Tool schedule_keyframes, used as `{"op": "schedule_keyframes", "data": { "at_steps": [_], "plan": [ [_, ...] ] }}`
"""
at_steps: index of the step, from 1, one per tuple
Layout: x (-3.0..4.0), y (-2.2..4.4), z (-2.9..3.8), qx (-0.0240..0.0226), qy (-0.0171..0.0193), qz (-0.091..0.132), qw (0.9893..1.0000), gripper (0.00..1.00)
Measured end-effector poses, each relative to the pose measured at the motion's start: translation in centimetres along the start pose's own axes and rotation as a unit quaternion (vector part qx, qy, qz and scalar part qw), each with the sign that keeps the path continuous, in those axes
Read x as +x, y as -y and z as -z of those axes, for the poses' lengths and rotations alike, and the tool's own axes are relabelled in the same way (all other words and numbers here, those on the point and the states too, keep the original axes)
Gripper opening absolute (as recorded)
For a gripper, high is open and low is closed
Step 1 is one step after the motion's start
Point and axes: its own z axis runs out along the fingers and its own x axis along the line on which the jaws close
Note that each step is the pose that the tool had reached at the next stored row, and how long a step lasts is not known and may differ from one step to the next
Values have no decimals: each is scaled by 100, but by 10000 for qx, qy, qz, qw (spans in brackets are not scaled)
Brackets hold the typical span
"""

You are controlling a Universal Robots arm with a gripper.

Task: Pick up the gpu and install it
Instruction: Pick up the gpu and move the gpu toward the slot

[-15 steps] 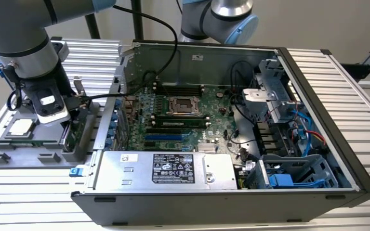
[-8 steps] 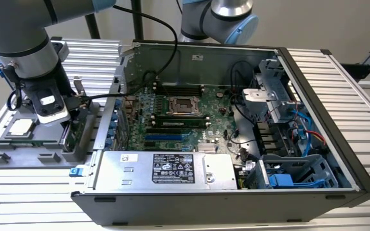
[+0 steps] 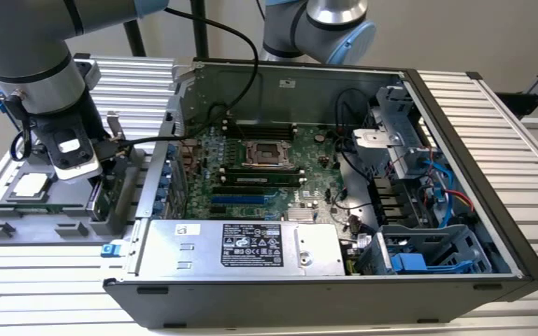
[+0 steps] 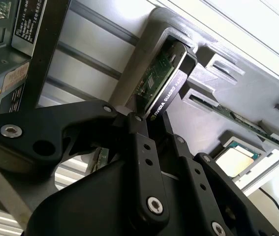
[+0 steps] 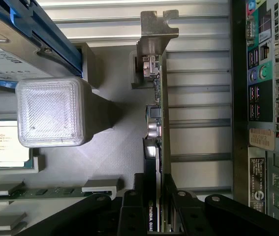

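— How many of each thing are there?
— One gpu [image 5: 157, 129], standing on edge in a slot of the one grey holder [image 3: 26, 227]. The holder lies at the bench's [image 3: 36, 283] edge on the exterior view's left, just beside the one open computer case [image 3: 279, 308]. In the first wrist view the holder also carries one processor chip [image 5: 9, 142], one memory stick [image 5: 36, 192] and one hard drive [image 5: 1, 54] with blue rails.
— And your pincer?
— My pincer [image 5: 155, 183] is clamped on the gpu's upper edge, a finger on each face, toward the end away from its silver bracket [image 5: 154, 29]. The card sits in its slot.
— What is hard to make out?
— The card shows edge-on, so its cooler face is mostly hidden and my fingers cover part of it. The drive is cut off at the picture's border.
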Motion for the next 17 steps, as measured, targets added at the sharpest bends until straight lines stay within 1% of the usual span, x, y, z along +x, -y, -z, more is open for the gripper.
{"op": "schedule_keyframes", "data": {
  "at_steps": [5,17],
  "plan": [
    [-1,-1,14,-3,4,0,10000,0],
    [0,-7,149,0,1,0,10000,0]
  ]
}}
